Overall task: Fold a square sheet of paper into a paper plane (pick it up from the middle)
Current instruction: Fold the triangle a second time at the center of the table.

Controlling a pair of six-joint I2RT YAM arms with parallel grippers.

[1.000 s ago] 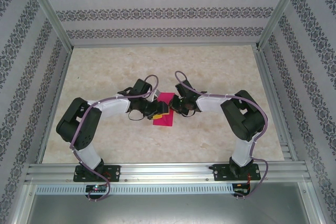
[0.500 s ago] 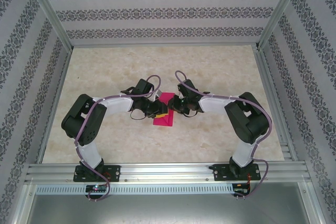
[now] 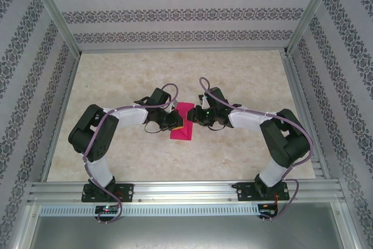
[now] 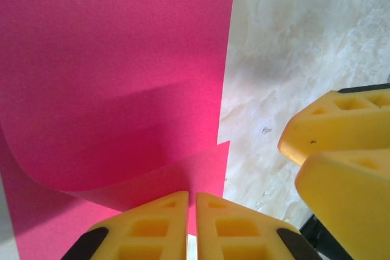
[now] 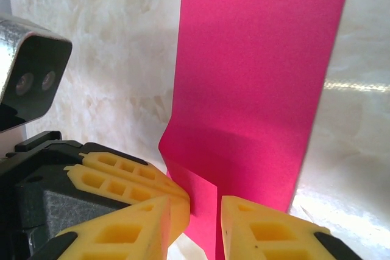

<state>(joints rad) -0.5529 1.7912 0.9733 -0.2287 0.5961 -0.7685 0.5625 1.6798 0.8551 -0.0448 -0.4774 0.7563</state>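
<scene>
Your left gripper [image 4: 192, 200] is pinching the folded pink paper [image 4: 116, 59] at the edge nearest it, jaws almost together. Your right gripper [image 5: 196, 206] is straddling the opposite edge, jaws narrowly parted. Bare table [image 3: 245, 80] is lying open beyond both grippers. The left wrist view is showing a curled flap [image 4: 91, 178] that looks flat from overhead.

This looks like a robotics lab test cell, not a home. A marble-look tabletop [image 3: 116, 86] is boxed in by an aluminium extrusion frame [image 3: 56, 16]. Wallpaper-patterned panels [image 3: 175, 13] stand in for walls, and two cabled robot arms [image 3: 96, 138] are bolted to a slotted aluminium rail [image 3: 186, 190] along the near edge.
</scene>
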